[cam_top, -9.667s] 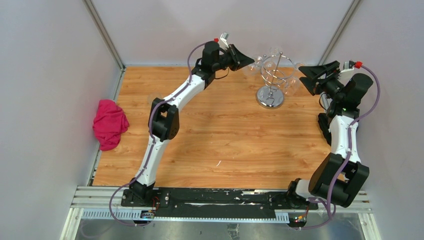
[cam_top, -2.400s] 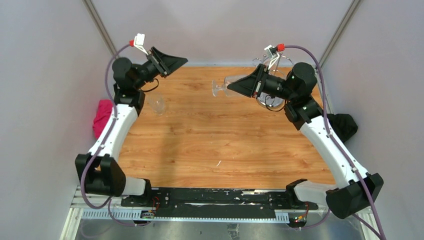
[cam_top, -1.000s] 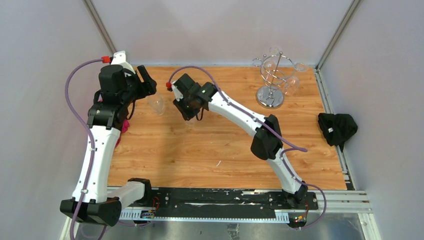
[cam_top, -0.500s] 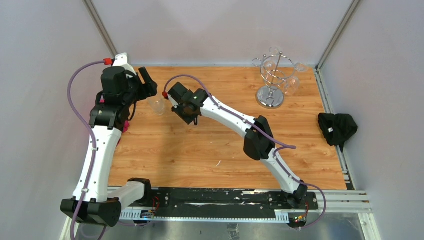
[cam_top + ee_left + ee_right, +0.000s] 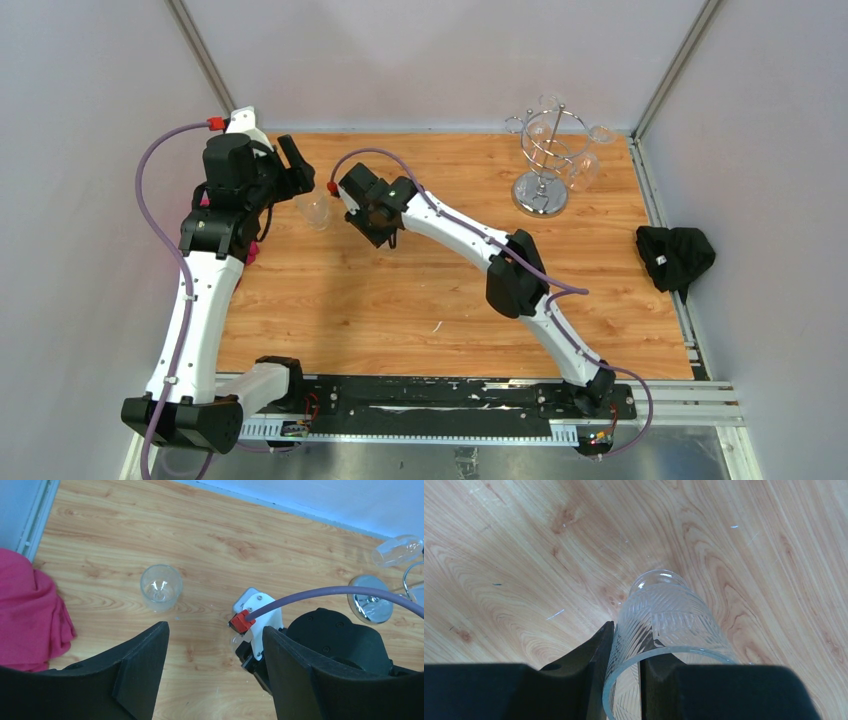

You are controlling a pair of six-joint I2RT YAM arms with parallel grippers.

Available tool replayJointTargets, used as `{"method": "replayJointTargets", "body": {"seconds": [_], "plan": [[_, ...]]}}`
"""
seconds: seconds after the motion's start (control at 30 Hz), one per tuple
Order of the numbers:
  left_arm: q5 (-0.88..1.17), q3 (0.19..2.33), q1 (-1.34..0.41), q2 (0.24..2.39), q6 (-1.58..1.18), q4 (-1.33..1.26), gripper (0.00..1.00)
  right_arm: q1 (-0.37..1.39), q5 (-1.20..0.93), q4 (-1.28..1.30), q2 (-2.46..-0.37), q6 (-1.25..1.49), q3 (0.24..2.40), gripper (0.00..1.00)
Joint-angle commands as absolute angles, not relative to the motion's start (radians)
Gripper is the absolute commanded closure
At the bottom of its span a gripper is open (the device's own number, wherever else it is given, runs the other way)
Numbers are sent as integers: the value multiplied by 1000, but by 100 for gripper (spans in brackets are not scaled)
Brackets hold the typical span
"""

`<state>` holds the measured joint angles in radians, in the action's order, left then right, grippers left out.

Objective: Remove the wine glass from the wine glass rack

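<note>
The chrome wine glass rack (image 5: 545, 150) stands at the back right of the table with clear glasses hanging from its hooks. My right gripper (image 5: 626, 645) is shut on the wall of a clear patterned wine glass (image 5: 664, 625), one finger inside the rim and one outside, low over the wood. In the top view this gripper (image 5: 383, 235) points down at the back left of the table. Another clear glass (image 5: 316, 208) stands upright just to its left. My left gripper (image 5: 215, 670) hovers open above that area, nothing between its fingers.
A pink cloth (image 5: 25, 615) lies at the left edge, mostly under my left arm. A black cloth (image 5: 676, 255) lies off the table's right edge. The rack's mirrored base (image 5: 372, 600) shows in the left wrist view. Grey walls close in the back and sides.
My right arm has moved far left and down with the glass in its grip. The left arm has moved far left too.
</note>
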<state>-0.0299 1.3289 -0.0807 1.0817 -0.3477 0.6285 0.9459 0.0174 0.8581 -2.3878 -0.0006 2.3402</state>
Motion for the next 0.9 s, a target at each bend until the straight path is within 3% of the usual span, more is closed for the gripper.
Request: {"method": "replayJointTargets", "body": {"seconds": [0.0,0.87], "plan": [[-39,1321,-75,1075,-337,605,26,927,16,838,-2400,-6,2358,100],[-17,1324,-75,1084,-342,599,23,910,-51,835,-2423,48,2296,100]]}}
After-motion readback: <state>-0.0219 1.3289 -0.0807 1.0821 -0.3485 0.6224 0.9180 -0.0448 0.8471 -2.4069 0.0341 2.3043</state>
